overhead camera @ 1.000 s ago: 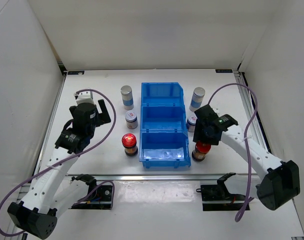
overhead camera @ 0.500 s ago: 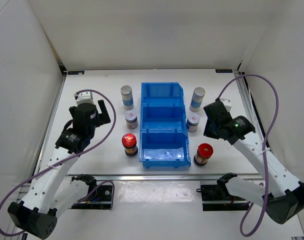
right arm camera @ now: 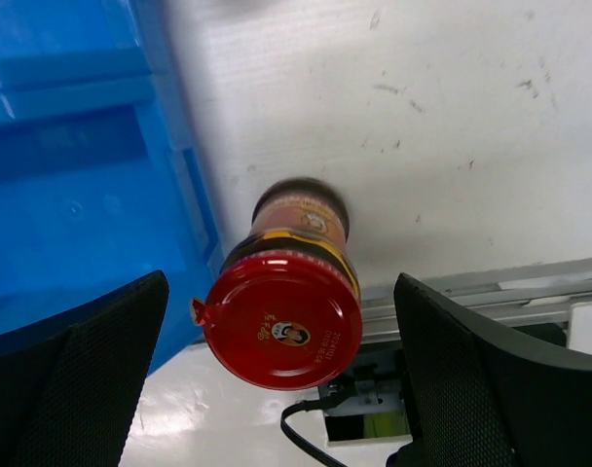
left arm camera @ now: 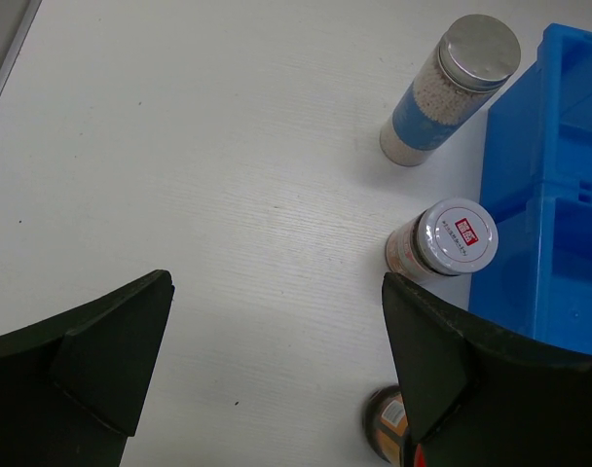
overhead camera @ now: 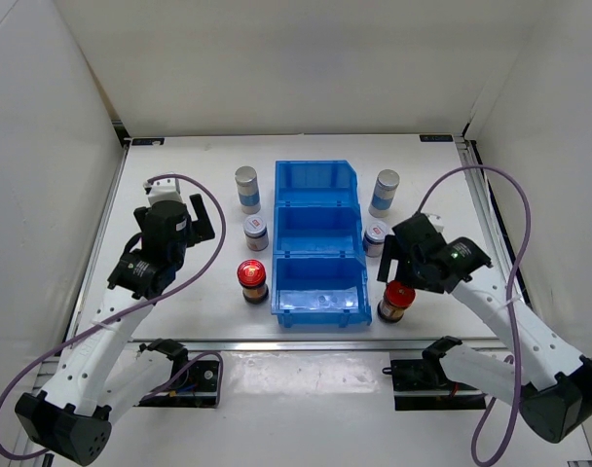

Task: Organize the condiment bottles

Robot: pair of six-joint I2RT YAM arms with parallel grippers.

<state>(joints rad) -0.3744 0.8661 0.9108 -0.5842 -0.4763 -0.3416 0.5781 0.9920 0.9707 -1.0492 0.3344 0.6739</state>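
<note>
The left end effector [left arm camera: 277, 280] hovers with fingers apart, holding nothing. A white-lidded bottle [left arm camera: 442, 243] and a grey-capped bottle [left arm camera: 452, 88] stand ahead to its right, beside the blue bin [left arm camera: 559, 195]. The right end effector [right arm camera: 279, 282], also spread wide, straddles an upright dark bottle [right arm camera: 281, 321] with a glossy red cap, standing on the bench [right arm camera: 452, 117]. It is probably lining up a grasp, so the next move is to descend squarely and close.

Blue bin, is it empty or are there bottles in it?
Empty. The top view shows bare floor in all three compartments of the bin; the bottles stand outside it on both sides.
</note>
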